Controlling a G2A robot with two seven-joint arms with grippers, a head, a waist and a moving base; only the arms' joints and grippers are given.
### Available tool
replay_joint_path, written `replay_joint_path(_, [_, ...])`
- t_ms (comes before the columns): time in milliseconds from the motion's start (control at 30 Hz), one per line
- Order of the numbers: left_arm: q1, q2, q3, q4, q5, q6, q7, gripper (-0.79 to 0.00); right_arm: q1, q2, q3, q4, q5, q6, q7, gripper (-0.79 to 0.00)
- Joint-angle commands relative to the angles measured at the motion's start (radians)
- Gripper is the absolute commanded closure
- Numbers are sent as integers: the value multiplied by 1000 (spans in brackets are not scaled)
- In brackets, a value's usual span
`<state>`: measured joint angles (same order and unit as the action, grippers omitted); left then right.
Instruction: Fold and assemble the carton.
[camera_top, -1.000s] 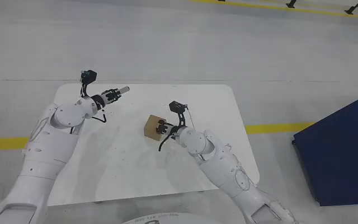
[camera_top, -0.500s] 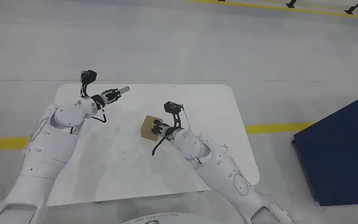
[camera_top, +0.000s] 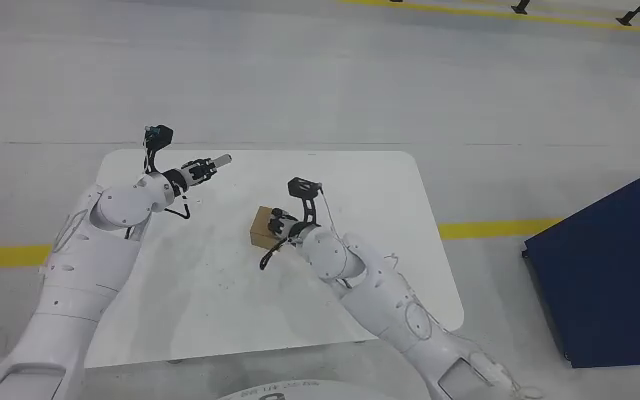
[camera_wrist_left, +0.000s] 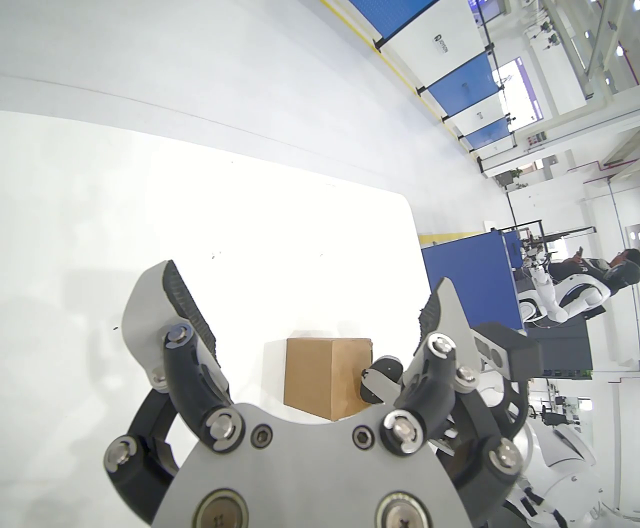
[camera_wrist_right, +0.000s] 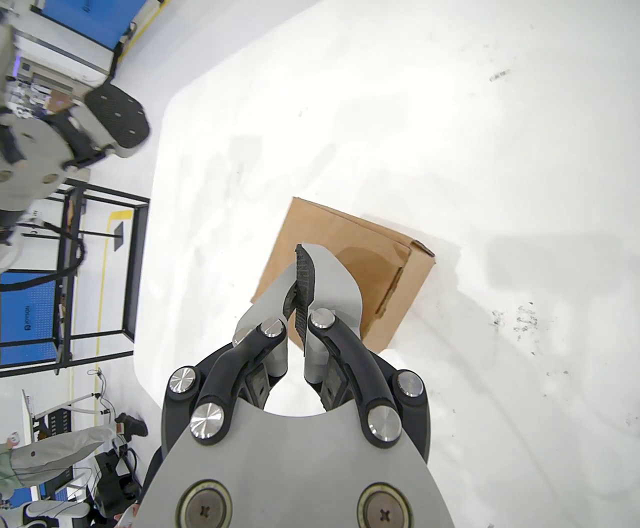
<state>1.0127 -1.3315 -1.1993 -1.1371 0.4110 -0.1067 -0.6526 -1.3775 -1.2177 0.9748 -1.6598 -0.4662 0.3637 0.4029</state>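
Carton (camera_top: 266, 227), likely light and easily crushed, sits mid-counter (camera_top: 380, 190) under the right tool's (camera_wrist_right: 302, 255) closed, empty tips, so grip opposite walls gently; left tool (camera_wrist_left: 305, 280) gapes empty at ten o'clock.

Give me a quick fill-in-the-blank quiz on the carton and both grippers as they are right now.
1. The left gripper is ___, apart from the carton.
2. The right gripper is ___.
3. On the table, the carton is nearest the ___ gripper.
Missing words: open, shut, right.
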Motion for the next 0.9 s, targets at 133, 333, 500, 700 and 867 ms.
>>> replay_joint_path(133, [0,0,0,0,0,0,0,-785,-175,37,196,-129,63,-114,-45,0])
replay_joint_path(333, [0,0,0,0,0,0,0,-785,-217,51,300,-74,123,-106,18,0])
replay_joint_path(500, [0,0,0,0,0,0,0,-785,-129,41,234,48,108,-67,82,0])
replay_joint_path(700, [0,0,0,0,0,0,0,-785,-5,15,139,189,132,-75,115,0])
replay_joint_path(867, [0,0,0,0,0,0,0,-785,37,3,79,226,137,-108,161,0])
